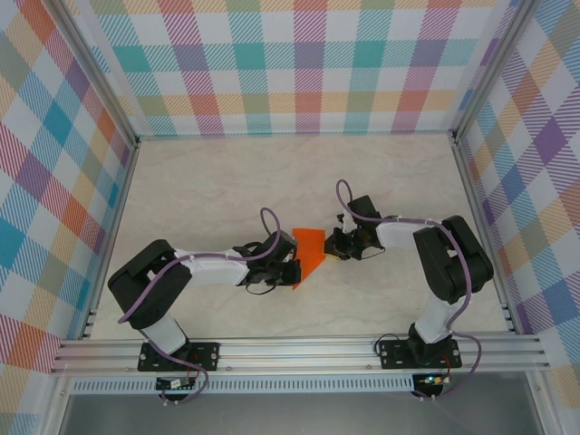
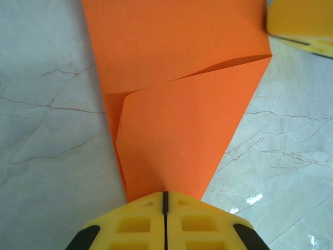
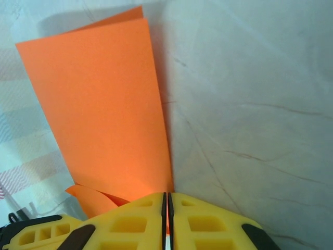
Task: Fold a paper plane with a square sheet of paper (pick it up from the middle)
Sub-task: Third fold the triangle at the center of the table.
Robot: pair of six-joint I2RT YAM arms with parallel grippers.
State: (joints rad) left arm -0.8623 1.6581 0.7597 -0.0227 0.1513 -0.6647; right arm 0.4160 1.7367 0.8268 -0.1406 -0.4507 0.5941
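Observation:
The orange sheet of paper (image 1: pixel 308 246) lies folded on the table between my two grippers. In the left wrist view the paper (image 2: pixel 177 104) shows a diagonal flap folded over a wider layer, and its narrow end runs into my left gripper (image 2: pixel 164 195), which is shut on it. In the right wrist view the paper (image 3: pixel 104 104) is a long folded panel whose right edge leads into my right gripper (image 3: pixel 167 195), whose jaws are nearly together with orange in the slit. From above, the left gripper (image 1: pixel 294 269) holds the lower tip and the right gripper (image 1: pixel 333 246) is at the right edge, not yet closed on it.
The pale marble tabletop (image 1: pixel 227 181) spreads on all sides, bounded by checked walls and aluminium rails. The other arm's yellow finger (image 2: pixel 302 21) shows at the left wrist view's top right corner.

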